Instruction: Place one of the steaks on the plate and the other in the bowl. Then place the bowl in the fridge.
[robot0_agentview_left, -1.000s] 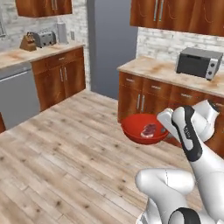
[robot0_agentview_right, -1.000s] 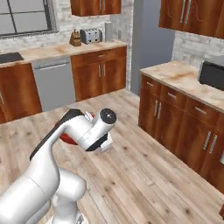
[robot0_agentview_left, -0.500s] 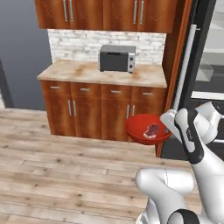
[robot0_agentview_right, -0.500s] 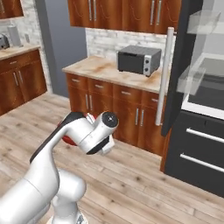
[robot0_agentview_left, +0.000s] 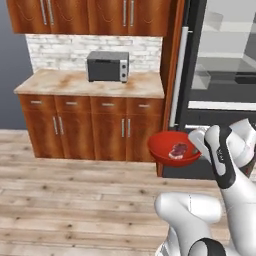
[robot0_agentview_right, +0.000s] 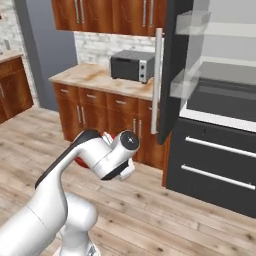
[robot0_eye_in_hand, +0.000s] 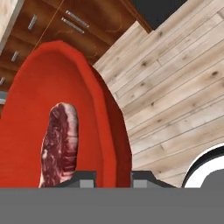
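left base view: red bowl (robot0_agentview_left: 174, 149) held up above the wooden floor (robot0_agentview_left: 75, 200), level, in front of the lower cabinets (robot0_agentview_left: 90, 132) and just left of the open fridge (robot0_agentview_left: 220, 75). one steak (robot0_agentview_left: 178, 149) lies flat inside it. gripper (robot0_agentview_left: 198, 142) at the bowl's right rim. microwave (robot0_agentview_left: 107, 66) on the counter (robot0_agentview_left: 85, 84), well apart.

right base view: a sliver of the bowl (robot0_agentview_right: 106, 136) shows behind the arm. fridge (robot0_agentview_right: 220, 150) door open, glass shelves and two lower drawers visible. microwave (robot0_agentview_right: 131, 65) on counter (robot0_agentview_right: 100, 76) to its left.

hand view: gripper (robot0_eye_in_hand: 113, 179) clamped tight on the bowl (robot0_eye_in_hand: 48, 109) rim, one finger each side of the wall. steak (robot0_eye_in_hand: 59, 144) inside, near the fingers. floor (robot0_eye_in_hand: 175, 87) and cabinet fronts (robot0_eye_in_hand: 74, 26) beyond.
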